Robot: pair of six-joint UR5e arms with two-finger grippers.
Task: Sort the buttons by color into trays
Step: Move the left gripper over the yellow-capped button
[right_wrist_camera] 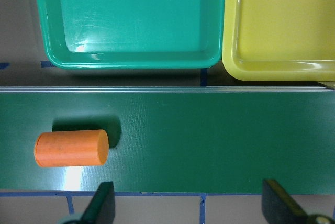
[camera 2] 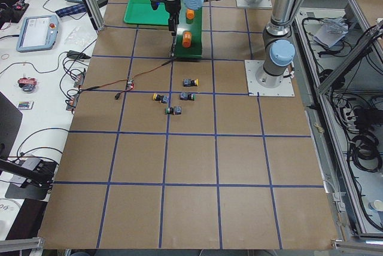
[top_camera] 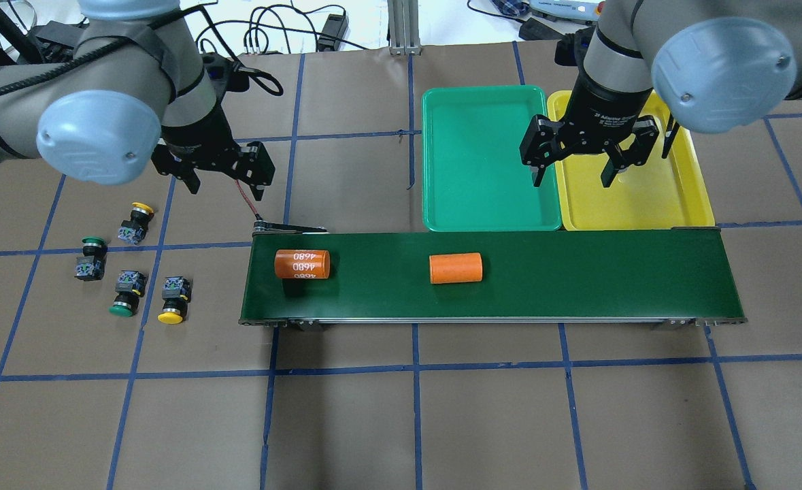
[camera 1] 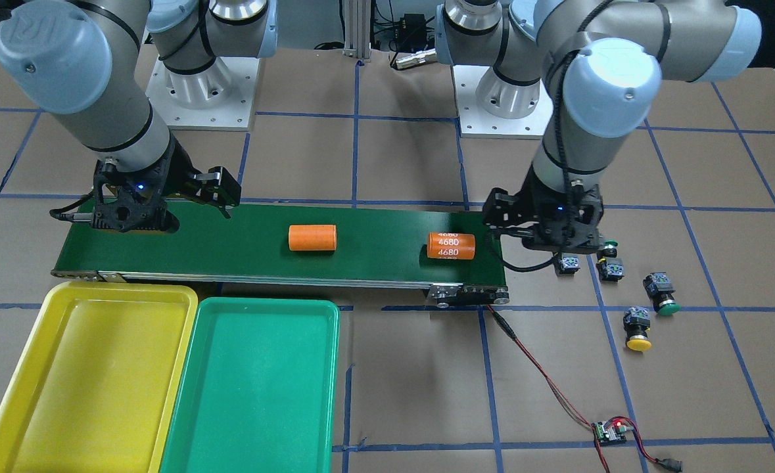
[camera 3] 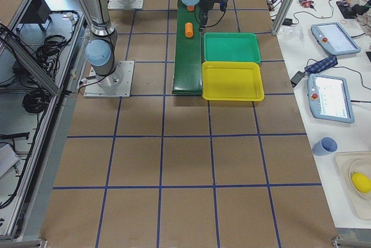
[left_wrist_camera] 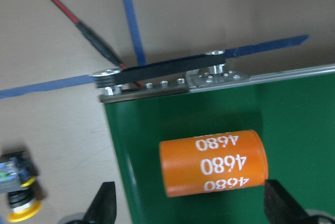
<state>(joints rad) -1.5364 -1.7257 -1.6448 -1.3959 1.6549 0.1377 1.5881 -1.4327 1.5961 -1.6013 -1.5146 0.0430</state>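
Both sets of jaws are standing released and empty. The left gripper (top_camera: 229,182) is hovering above the counter (top_camera: 414,408) just off the end of the conveyor belt (top_camera: 577,279), and the right gripper (top_camera: 573,178) is hanging raised over the belt's other end, by the green tray (top_camera: 492,226) and the yellow tray (top_camera: 645,204). All the buttons (top_camera: 125,292) are lying on their sides on the counter, bunched beyond the belt's end on the robot's left and well apart from the trays, so no sorting is showing yet. The main danger is coming from that bunching: wide jaws dropping on one button are likely to be nudging a neighbour, and a bumped one is probably going to roll on its round cap. The left wrist view is centring on the orange cylinder marked 4680 (left_wrist_camera: 212,164) rather than on a button, so a wrong pick is looking possible. A thin red wire (top_camera: 244,194) is trailing from the belt's end close by and risking a snag. Counting up, there are four buttons, namely two yellow-capped buttons (top_camera: 173,299) and two green-capped buttons (top_camera: 91,257). There are two trays, neither holding a button, and two orange cylinders on the belt, the other being a plain orange cylinder (top_camera: 456,268).
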